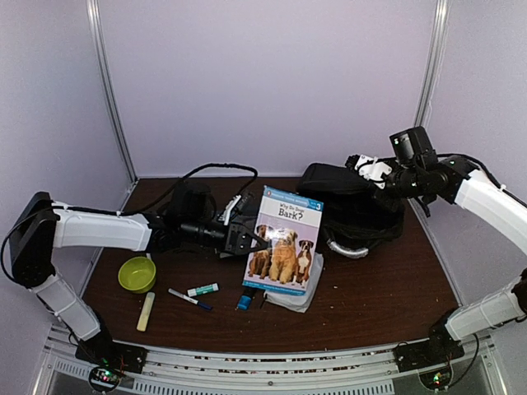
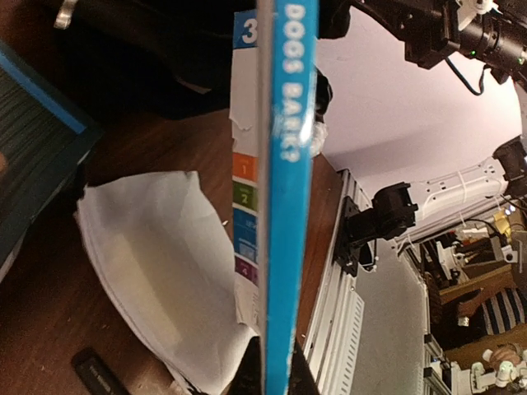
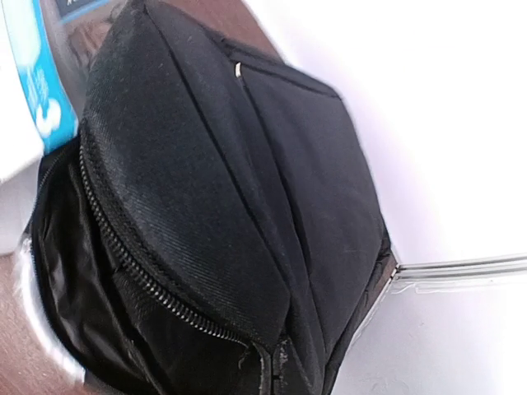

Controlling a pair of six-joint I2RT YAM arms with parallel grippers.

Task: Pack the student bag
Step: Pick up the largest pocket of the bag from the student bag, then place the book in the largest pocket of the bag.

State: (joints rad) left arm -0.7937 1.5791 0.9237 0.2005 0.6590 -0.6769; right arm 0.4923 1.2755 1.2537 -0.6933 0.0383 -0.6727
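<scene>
**A:** Entry one, the student bag (image 1: 354, 210)?
**B:** Black, soft fabric, zippered. It sits directly ahead of the right gripper (image 1: 385, 183) and in contact with it. The fingers are closed on the edge of the flap, which is raised. To one side of the grip the zip mouth gapes, with dark lining showing inside.

**A:** Entry two?
**B:** One book (image 1: 284, 243), blue border, dogs on the cover. It is clamped in the left gripper (image 2: 276, 374), whose jaws pinch tight on one edge. The book stands straight out beyond the fingertips, seen spine-on from the wrist. Its far top corner is just beside the bag.

**A:** Under it?
**B:** One white pouch (image 2: 156, 271), flat on the table (image 1: 387, 288), below and beside the held book, partly covered by it.

**A:** Sundries?
**B:** One green bowl (image 1: 137, 274), behind the left gripper and alongside its forearm. One marker (image 1: 189, 299), lying nearer the arm bases than that gripper and apart from the bowl.
</scene>
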